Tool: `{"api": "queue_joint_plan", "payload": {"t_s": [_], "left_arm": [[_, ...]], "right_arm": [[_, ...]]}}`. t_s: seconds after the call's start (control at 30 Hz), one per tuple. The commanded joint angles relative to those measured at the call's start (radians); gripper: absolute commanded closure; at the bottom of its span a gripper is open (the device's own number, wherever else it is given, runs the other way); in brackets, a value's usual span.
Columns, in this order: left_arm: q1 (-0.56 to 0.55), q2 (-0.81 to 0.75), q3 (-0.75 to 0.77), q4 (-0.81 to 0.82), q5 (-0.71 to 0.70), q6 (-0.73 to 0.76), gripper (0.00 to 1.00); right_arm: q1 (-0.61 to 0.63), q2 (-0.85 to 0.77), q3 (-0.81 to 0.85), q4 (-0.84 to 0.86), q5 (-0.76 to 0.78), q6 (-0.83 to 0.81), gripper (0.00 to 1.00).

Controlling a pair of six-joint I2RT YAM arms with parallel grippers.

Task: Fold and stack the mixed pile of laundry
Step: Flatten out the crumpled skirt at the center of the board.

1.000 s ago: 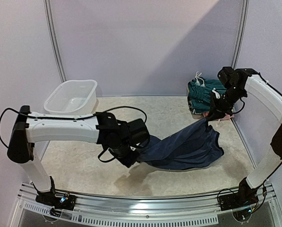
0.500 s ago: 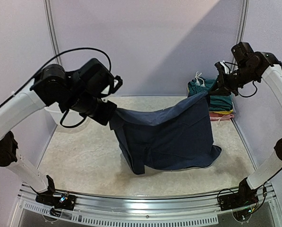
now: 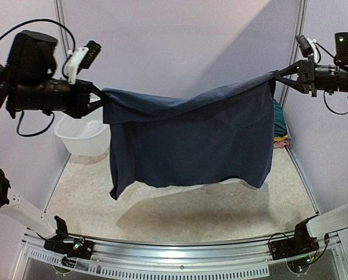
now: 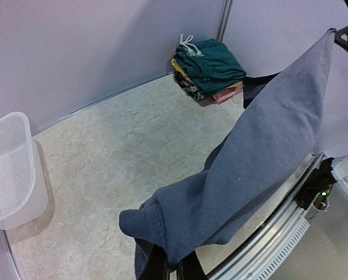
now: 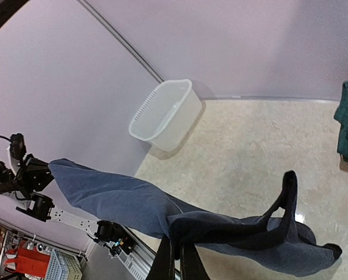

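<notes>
My left claw is clenched tight on one upper corner of the navy T-shirt, with the cloth bunched between its fingers. My right claw is pinched shut the same way on the opposite corner.

Seen from overhead, the claws sit at ten and two o'clock, high and well apart. The shirt's top edge runs between them with a slight sag, and the body hangs as a broad sheet. Its lower hem appears clear of the table. I judge I hold it spread like this to shake out creases and square it before laying it down to fold.

Farther out, at three o'clock near the back right corner, the dark teal shorts top a folded stack. The white tub sits at nine o'clock, partly hidden behind the shirt's hanging edge.
</notes>
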Motion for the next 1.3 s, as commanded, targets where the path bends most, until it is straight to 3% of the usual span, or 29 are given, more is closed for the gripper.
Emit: {"api": "queue_joint_plan", "payload": {"t_s": [0.0, 0.27, 0.47, 0.53, 0.6, 0.73, 0.77, 0.87, 0.9, 0.97, 1.1, 1.27], "left_arm": [[0.013, -0.121, 0.01, 0.029, 0.127, 0.005, 1.0], [0.013, -0.295, -0.099, 0.223, 0.175, -0.102, 1.0], [0.026, -0.167, 0.004, 0.165, -0.145, -0.278, 1.0], [0.113, -0.121, 0.008, 0.122, -0.192, -0.413, 1.0], [0.238, -0.097, -0.072, 0.14, -0.117, -0.525, 1.0], [0.534, -0.019, -0.355, 0.302, 0.24, -0.656, 1.0], [0.6, 0.024, -0.418, 0.318, 0.304, -0.68, 0.93], [0.717, 0.178, -0.586, 0.43, 0.519, -0.698, 0.51], [0.718, 0.216, -0.595, 0.438, 0.516, -0.677, 0.37], [0.706, 0.251, -0.602, 0.428, 0.476, -0.625, 0.19], [0.702, 0.226, -0.705, 0.465, 0.464, -0.592, 0.13], [0.654, 0.182, -0.823, 0.548, 0.434, -0.545, 0.17]], "right_arm": [[0.005, -0.102, 0.004, 0.138, -0.074, 0.001, 1.0], [0.006, -0.226, -0.014, 0.375, -0.114, 0.014, 1.0], [0.005, -0.135, -0.004, 0.425, 0.017, 0.067, 1.0], [0.009, -0.066, 0.015, 0.374, 0.127, 0.083, 1.0], [0.024, 0.034, 0.032, 0.31, 0.246, 0.093, 1.0], [0.04, 0.267, 0.028, 0.167, 0.464, 0.181, 1.0], [0.042, 0.322, 0.026, 0.132, 0.489, 0.189, 1.0], [0.037, 0.575, 0.073, 0.006, 0.478, 0.191, 0.79], [0.038, 0.659, 0.081, -0.017, 0.466, 0.178, 0.69], [0.045, 0.701, 0.028, 0.005, 0.46, 0.172, 0.5], [0.048, 0.628, -0.126, 0.132, 0.448, 0.154, 0.22], [0.048, 0.586, -0.221, 0.128, 0.474, 0.088, 0.16]]}}
